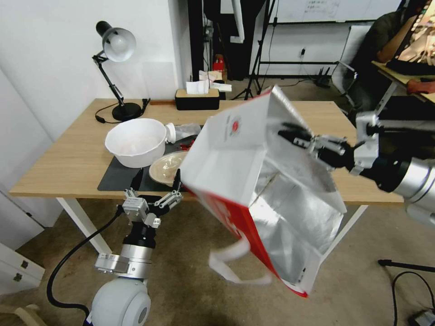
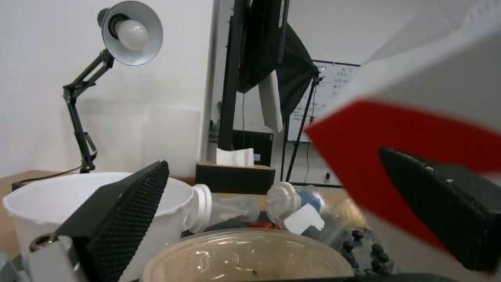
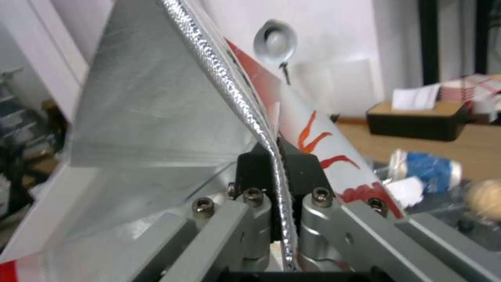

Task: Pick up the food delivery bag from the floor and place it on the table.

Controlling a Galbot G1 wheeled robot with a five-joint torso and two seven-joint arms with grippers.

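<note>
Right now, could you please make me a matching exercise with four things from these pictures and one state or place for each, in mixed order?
Things:
1. food delivery bag
2. left claw
3. right claw
4. white bowl

States or places:
a. open, beside the bag's lower corner
b. standing on the dark mat
c. tilted in the air, off the floor
d. shut on the bag's rim

Pairs: 1-c, 2-a, 3-d, 4-b
</note>
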